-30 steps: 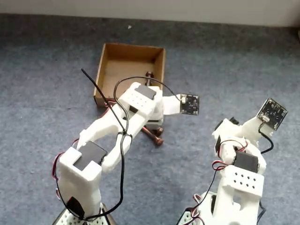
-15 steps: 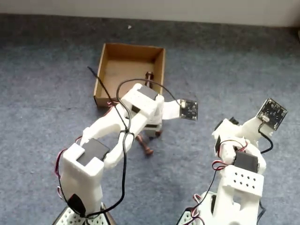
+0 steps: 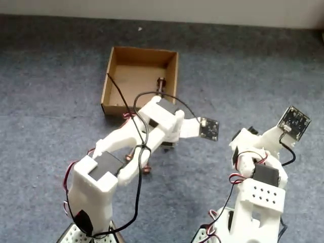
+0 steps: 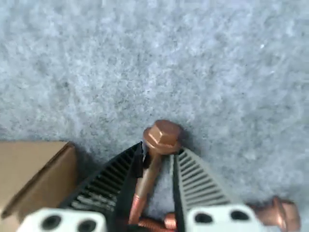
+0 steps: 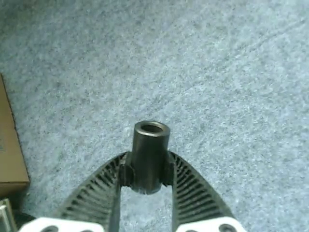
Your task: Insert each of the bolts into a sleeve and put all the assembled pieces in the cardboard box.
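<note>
My left gripper (image 4: 159,151) is closing on a copper bolt (image 4: 162,137), whose hex head pokes out past the fingertips over the grey carpet. Two more bolts lie close by, one (image 4: 281,218) off to the side and one (image 4: 158,223) under the jaws. In the right wrist view, my right gripper (image 5: 147,162) is shut on a dark sleeve (image 5: 150,140) held upright with its bore open at the end. The cardboard box (image 3: 115,76) stands at the back, and a copper-headed piece (image 3: 161,84) lies against its right wall. Copper bolts (image 3: 143,164) show beneath the left arm.
A corner of the box (image 4: 34,169) lies close beside the left gripper, and its edge (image 5: 8,145) shows in the right wrist view. Grey carpet covers the whole work area. The right arm (image 3: 258,182) stands at the near right, apart from the left arm.
The left arm has barely moved and is still close by the box, its gripper closing. The copper bolts under it now show farther to the near left. The right arm has not moved.
</note>
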`<action>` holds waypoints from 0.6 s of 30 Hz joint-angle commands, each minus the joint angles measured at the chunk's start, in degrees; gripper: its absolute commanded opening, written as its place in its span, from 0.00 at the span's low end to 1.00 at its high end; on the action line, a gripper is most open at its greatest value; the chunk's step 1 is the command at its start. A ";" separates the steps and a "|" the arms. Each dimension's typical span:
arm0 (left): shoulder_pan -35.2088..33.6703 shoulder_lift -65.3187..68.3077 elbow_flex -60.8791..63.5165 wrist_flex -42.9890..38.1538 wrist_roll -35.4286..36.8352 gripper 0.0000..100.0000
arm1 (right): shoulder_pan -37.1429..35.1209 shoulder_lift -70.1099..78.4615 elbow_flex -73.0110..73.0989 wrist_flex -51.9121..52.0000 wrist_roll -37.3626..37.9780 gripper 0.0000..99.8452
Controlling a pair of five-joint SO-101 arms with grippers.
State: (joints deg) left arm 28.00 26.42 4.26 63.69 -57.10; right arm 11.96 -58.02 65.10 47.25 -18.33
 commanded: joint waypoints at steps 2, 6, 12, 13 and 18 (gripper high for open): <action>3.21 -0.22 -0.75 0.09 0.18 0.01 | 0.31 -1.45 -0.13 -1.27 -0.26 0.00; 3.38 -1.36 -0.48 0.09 0.26 0.01 | 0.31 -1.45 -0.13 -1.27 -0.26 0.00; 3.03 -11.82 -0.04 7.56 5.54 0.01 | 0.31 -1.80 -0.13 -1.27 -0.26 0.00; 3.03 -13.93 -0.04 8.53 6.59 0.01 | 0.22 -1.80 -0.13 -1.27 -0.26 0.00; 2.95 -23.43 0.04 12.57 13.27 0.01 | 0.22 -1.89 -0.13 -1.27 -0.18 0.00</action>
State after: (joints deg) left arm 30.81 12.35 4.53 73.10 -48.84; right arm 11.87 -58.02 65.10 47.25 -18.33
